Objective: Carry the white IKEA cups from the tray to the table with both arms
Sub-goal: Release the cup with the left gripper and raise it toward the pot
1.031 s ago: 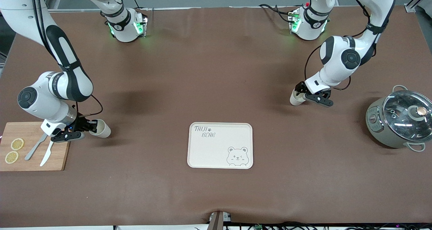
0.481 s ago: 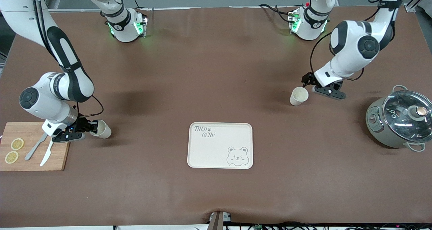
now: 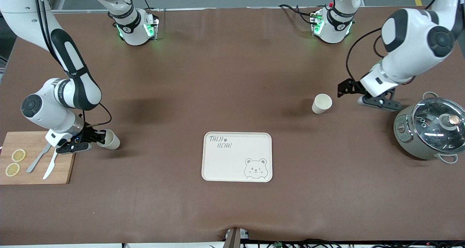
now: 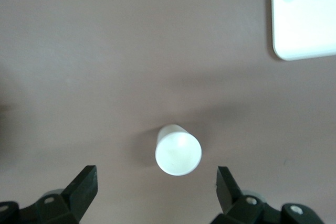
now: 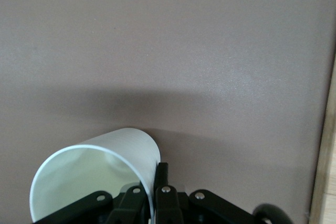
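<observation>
Left claw [image 3: 358, 94] spread beside tapered cup [image 3: 321, 103]; right claw [image 3: 95, 138] pinches matching tumbler's rim [image 3: 108, 139].

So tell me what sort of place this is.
Most likely a robot lab staged as a kitchen: two arms bolted to a brown-covered table, with a lidded pot, a cutting board holding lemon slices and cutlery, a bear-printed tray and two white cups.
</observation>
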`<act>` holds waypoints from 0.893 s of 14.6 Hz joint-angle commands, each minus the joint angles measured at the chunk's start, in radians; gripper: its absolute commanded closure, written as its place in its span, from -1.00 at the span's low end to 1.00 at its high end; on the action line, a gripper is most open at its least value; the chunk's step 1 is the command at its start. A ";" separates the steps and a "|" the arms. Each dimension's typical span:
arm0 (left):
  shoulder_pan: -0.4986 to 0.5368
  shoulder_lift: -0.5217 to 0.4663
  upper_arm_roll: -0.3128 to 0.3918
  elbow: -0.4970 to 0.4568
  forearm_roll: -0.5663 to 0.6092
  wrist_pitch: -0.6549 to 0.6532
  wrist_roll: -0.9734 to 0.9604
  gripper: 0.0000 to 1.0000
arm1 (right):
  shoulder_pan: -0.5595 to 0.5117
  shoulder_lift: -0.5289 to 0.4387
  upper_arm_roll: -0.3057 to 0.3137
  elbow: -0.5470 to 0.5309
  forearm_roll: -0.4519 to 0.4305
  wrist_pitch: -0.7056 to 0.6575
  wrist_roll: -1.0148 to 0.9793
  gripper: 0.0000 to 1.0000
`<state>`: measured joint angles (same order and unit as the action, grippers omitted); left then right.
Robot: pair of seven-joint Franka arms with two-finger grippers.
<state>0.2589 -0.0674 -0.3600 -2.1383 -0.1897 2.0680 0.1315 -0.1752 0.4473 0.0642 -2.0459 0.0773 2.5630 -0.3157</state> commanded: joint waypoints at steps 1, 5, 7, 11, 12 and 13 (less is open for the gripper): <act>0.068 0.046 -0.008 0.089 -0.013 -0.028 -0.004 -1.00 | -0.018 -0.004 0.016 -0.013 0.024 0.019 -0.017 1.00; 0.077 0.046 -0.007 0.153 -0.005 -0.057 -0.024 -1.00 | -0.015 -0.002 0.016 -0.013 0.024 0.029 -0.016 1.00; 0.077 0.046 -0.005 0.223 -0.004 -0.132 -0.071 -1.00 | -0.014 -0.002 0.016 -0.013 0.024 0.029 -0.016 0.74; 0.034 0.046 0.019 0.300 0.064 -0.212 -0.081 -1.00 | -0.012 -0.002 0.016 -0.008 0.024 0.023 -0.014 -0.38; -0.034 0.041 0.070 0.307 0.084 -0.226 -0.081 -1.00 | -0.012 -0.002 0.016 -0.007 0.024 0.020 -0.014 -0.63; -0.105 0.035 0.132 0.319 0.125 -0.242 -0.079 -1.00 | -0.012 -0.004 0.016 -0.004 0.024 0.019 -0.014 -0.80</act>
<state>0.2661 -0.0257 -0.3159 -1.8490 -0.1276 1.8664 0.0720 -0.1751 0.4497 0.0665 -2.0458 0.0774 2.5769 -0.3157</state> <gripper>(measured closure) 0.000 0.414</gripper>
